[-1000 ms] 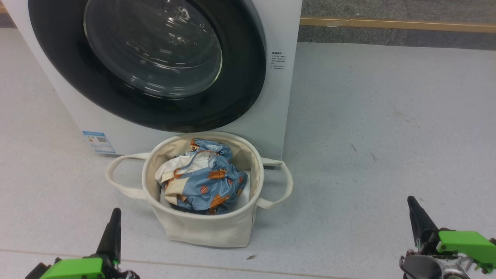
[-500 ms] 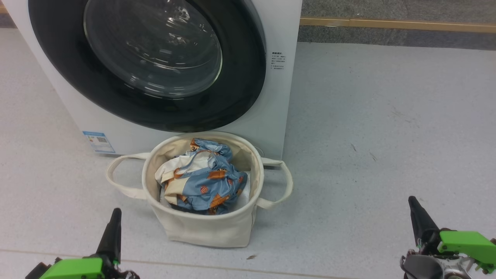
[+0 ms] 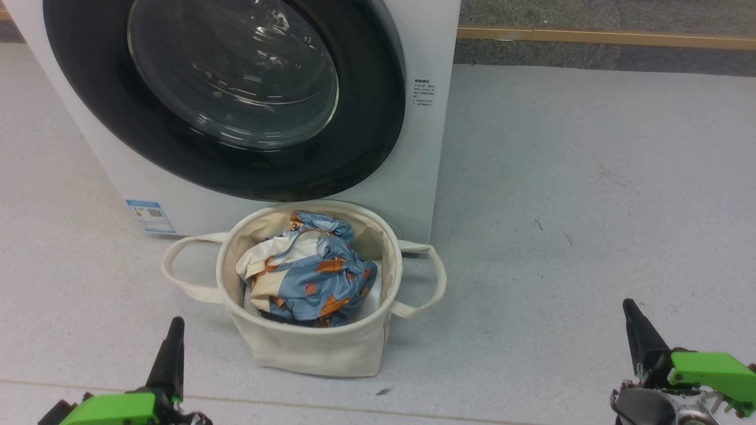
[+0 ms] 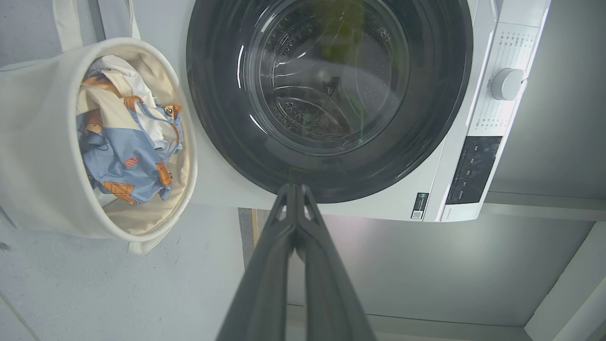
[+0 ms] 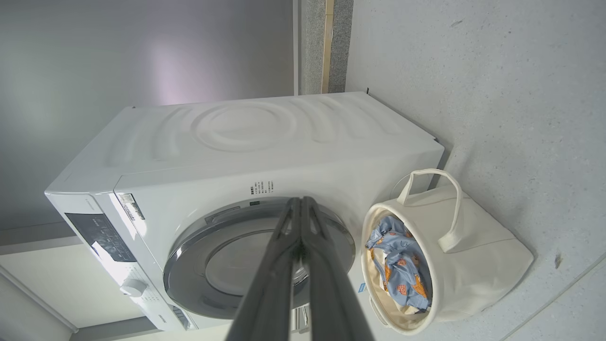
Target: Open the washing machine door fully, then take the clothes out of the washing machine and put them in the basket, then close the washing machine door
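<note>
Left wrist view adds a round knob (image 4: pixel 506 84) on the washing machine (image 4: pixel 509 42); crumpled clothes (image 3: pixel 313 277) fill the soft canvas basket (image 3: pixel 313 354); left gripper (image 4: pixel 296 187), right gripper (image 5: pixel 299 200) clenched empty.

The washing machine (image 3: pixel 422 177) has a smooth white body with a faint sheen. Its door (image 3: pixel 230 88) has a wide glossy black rim (image 3: pixel 372 136) around clear, reflective glass (image 3: pixel 248 53); behind it the drum (image 4: pixel 331 99) looks like perforated metal. The basket (image 3: pixel 313 351) is matt cream canvas, soft-sided. The clothes (image 3: pixel 316 283) in it are crumpled, thin printed cloth. The floor (image 3: pixel 561 206) is pale grey, speckled and matt, with a few dark scuffs.
</note>
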You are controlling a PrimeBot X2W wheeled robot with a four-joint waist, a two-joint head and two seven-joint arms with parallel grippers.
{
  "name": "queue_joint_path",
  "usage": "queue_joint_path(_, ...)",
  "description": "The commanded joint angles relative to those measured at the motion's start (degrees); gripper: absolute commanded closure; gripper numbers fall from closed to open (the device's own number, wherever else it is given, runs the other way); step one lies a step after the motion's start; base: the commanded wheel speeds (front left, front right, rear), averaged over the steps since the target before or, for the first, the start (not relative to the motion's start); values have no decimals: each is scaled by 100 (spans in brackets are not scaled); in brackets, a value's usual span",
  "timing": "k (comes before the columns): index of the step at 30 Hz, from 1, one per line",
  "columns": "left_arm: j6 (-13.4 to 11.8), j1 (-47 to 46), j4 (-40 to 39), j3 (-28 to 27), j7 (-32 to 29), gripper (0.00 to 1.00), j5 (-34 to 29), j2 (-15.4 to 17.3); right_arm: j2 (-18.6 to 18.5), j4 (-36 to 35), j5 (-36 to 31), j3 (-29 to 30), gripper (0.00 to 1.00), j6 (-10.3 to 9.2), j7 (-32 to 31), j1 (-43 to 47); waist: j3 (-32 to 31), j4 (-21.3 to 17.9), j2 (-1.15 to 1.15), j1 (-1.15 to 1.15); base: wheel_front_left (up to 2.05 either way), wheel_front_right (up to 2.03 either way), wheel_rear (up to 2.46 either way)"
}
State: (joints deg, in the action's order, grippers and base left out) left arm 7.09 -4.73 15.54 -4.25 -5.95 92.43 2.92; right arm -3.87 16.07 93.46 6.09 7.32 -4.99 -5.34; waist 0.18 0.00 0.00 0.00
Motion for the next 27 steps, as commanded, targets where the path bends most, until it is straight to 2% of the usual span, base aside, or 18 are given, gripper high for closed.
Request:
queue_joint_path(1, 40, -143, -150, -191, -25, 100, 3, 25, -7, -213, -8, -103, 100, 17, -32, -71, 0, 0, 0, 0, 0, 0, 0)
queue_joint_path(27, 40, -144, -150, -205, -35, 100, -8, 16, 23, -210, -43, -61, 100, 17, -66, -75, 0, 0, 0, 0, 0, 0, 0)
